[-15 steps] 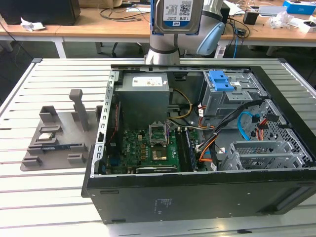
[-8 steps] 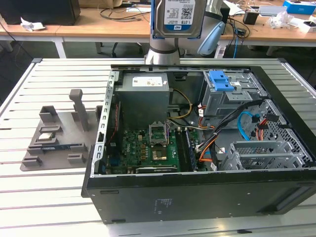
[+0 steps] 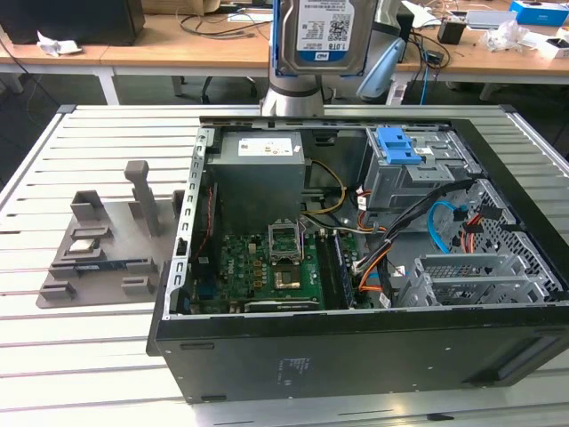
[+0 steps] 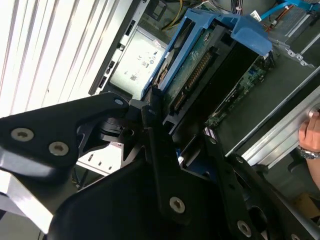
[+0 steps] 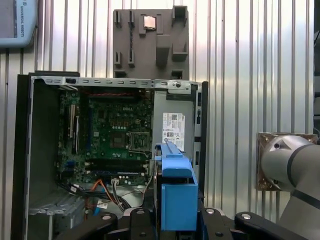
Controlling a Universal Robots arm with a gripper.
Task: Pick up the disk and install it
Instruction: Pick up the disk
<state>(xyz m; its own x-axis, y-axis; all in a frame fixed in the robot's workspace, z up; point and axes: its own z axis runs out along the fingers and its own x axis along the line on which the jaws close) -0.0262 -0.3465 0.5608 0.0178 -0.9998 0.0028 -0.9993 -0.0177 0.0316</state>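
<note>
The open computer case [image 3: 356,360] lies on its side on the slatted metal surface [image 3: 80,356], and it's pretty packed in there. The motherboard [image 3: 267,267] is on the case floor and the grey power supply [image 3: 262,169] sits against the case's back wall. There's a metal drive cage [image 3: 418,173] in the case's far corner with a blue ribbed latch [image 3: 397,144] on top. A tangle of orange, black and blue cables [image 3: 418,206] runs between cage and board. Just outside the case, on the exterior view's left, is a grey holder tray [image 3: 98,258] with a small square silver chip [image 5: 149,21] in one pocket. A person's hand [image 4: 311,145] shows off to one side of the case in the second wrist view.

The disk [image 3: 322,36] is up in the air, high above the power-supply end of the case, standing upright with its label facing the exterior camera. The jaws are closed on it. In the second wrist view the black fingers [image 4: 156,150] pinch one end of its blue rail bracket [image 4: 200,65], one per side. The rest of the disk sticks straight out from them toward the case interior.
</note>
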